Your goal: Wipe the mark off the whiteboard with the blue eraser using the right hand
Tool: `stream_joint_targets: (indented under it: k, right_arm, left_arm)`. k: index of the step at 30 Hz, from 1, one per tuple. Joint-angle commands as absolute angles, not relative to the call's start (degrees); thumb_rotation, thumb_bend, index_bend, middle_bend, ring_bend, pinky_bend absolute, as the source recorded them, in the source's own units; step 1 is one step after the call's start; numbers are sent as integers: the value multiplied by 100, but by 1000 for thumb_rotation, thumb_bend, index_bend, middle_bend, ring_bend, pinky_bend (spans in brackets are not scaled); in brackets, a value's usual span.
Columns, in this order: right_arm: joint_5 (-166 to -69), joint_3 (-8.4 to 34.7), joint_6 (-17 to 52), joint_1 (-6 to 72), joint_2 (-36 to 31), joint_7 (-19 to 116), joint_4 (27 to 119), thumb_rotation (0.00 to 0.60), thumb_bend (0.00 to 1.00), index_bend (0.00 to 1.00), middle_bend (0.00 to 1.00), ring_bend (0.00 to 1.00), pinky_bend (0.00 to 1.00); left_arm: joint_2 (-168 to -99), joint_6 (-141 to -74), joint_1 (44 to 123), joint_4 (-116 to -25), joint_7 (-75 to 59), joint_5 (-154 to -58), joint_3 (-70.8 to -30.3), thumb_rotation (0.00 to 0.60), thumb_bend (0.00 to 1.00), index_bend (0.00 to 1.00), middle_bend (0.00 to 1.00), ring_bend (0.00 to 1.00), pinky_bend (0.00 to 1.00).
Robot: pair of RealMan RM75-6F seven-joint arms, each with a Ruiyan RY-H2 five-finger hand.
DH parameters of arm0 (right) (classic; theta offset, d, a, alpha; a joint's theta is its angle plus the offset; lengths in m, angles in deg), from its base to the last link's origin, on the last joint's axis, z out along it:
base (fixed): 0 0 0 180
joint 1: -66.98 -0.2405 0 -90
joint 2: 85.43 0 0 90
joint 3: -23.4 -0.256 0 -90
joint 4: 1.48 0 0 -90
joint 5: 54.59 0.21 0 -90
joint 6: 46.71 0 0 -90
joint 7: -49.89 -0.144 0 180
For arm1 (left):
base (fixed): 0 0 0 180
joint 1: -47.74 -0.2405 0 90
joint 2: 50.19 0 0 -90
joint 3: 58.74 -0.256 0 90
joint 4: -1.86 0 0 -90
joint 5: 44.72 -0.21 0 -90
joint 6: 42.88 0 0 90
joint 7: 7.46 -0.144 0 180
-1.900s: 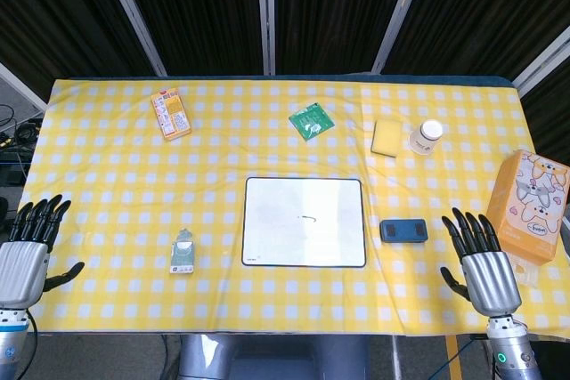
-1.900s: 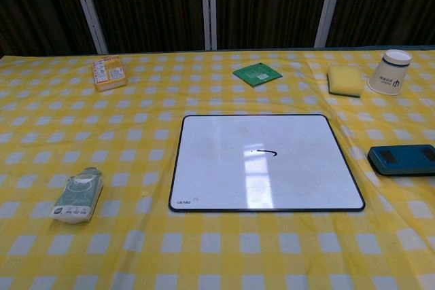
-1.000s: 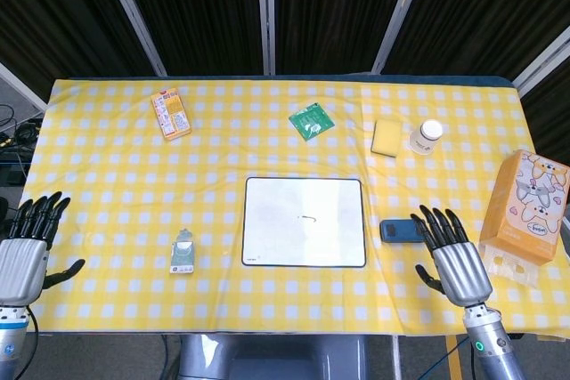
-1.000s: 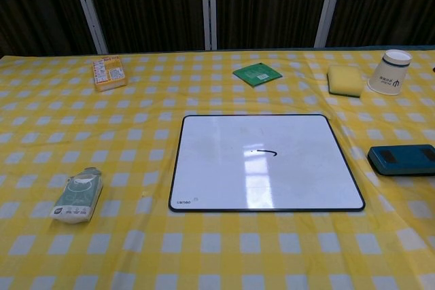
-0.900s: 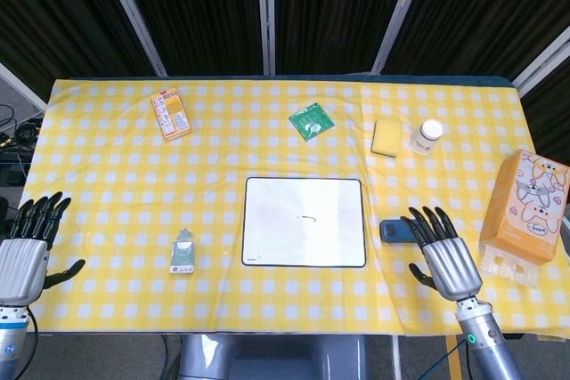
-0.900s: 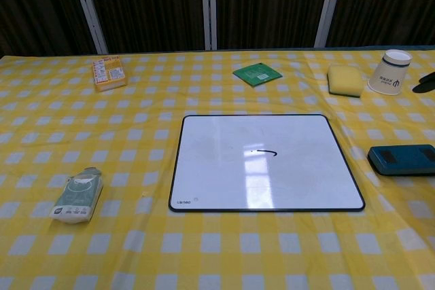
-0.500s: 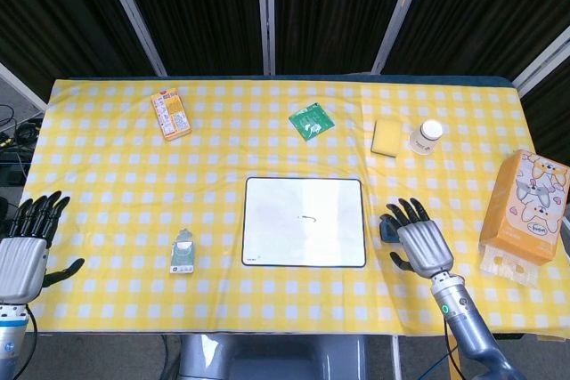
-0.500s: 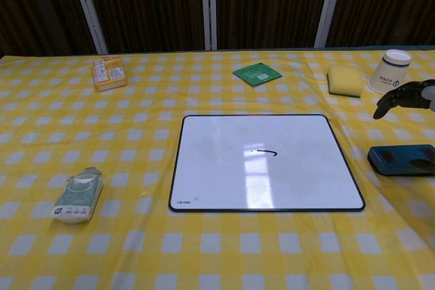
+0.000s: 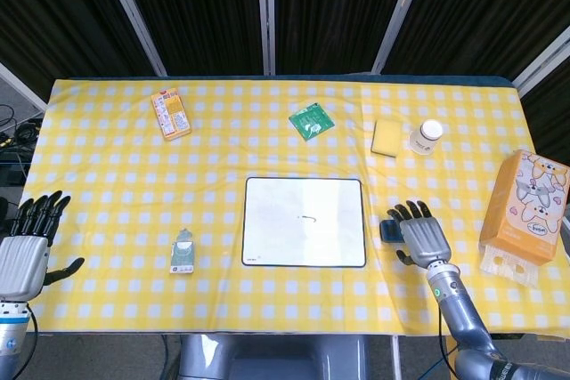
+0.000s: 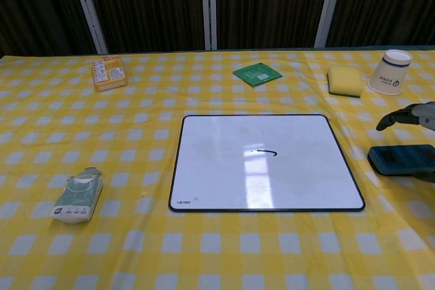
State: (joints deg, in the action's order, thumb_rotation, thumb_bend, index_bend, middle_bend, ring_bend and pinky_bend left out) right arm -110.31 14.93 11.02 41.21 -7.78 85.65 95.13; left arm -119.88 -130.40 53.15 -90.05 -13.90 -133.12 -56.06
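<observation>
Hovering open at the table's near left corner, the left hand (image 9: 25, 254) is holding nothing. The whiteboard (image 9: 305, 222) is lying mid-table, its mark (image 10: 264, 152) unwiped. The right hand (image 9: 420, 236) is spreading its fingers over the blue eraser (image 10: 402, 159), seemingly not gripping it.

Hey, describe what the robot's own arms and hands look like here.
The right robot hand and the left robot hand each have a silver-grey metal back and black fingers. The right forearm is a grey tube with a small green light near the wrist.
</observation>
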Motion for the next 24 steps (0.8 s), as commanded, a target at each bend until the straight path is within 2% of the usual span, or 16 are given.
stream_joint_targets:
  k: [1, 8, 24]
  right_arm:
    - [-10706, 1485, 1233, 4014, -647, 8777, 9394, 600, 207, 226, 132, 65, 79]
    - [-10426, 1511, 1440, 3898, -515, 8919, 9296, 600, 211, 273, 173, 72, 111]
    - [-10081, 1630, 1526, 3698, -338, 8963, 9091, 600, 213, 293, 190, 82, 141]
  left_arm:
    - [-11991, -13039, 5318, -9000, -1389, -13310, -5605, 600, 0, 0, 0, 0, 0]
    - [-12007, -13028, 5325, -8984, -1402, -13308, -5614, 600, 0, 0, 0, 0, 0]
    - [-12031, -13008, 5341, -8971, -1423, -13310, -5629, 600, 0, 0, 0, 0, 0]
